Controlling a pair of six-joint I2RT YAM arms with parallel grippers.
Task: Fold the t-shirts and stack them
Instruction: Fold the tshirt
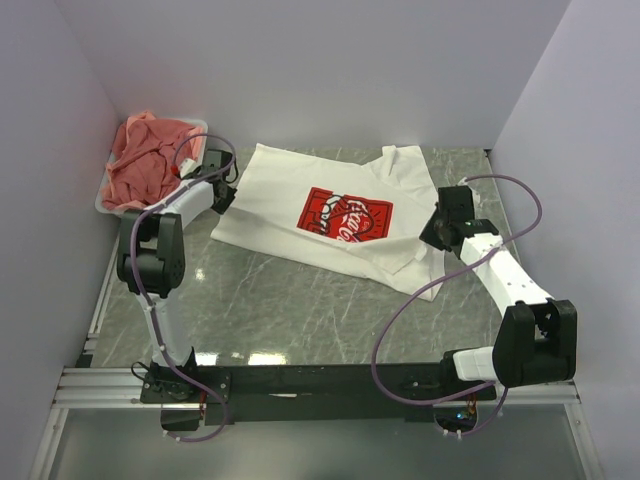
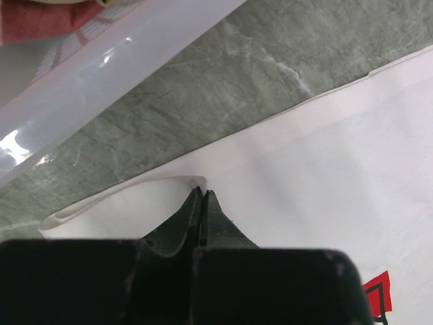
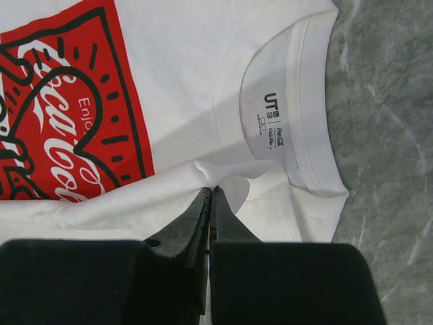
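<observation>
On my left wrist feed the white t-shirt (image 2: 325, 162) shows only a corner of its red print (image 2: 377, 298), cut by the lower right edge. I can't read the fine lines on the neck label (image 3: 272, 128).

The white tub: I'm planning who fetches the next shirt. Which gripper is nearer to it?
Left. The left gripper pinches the white t-shirt at its edge beside the tub; the right gripper grips near the collar, across the shirt.

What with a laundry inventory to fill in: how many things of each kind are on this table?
white t-shirt: 1
pink cloth heap: 1 (the shirts in it cannot be counted)
white tub: 1
Total: 3
</observation>
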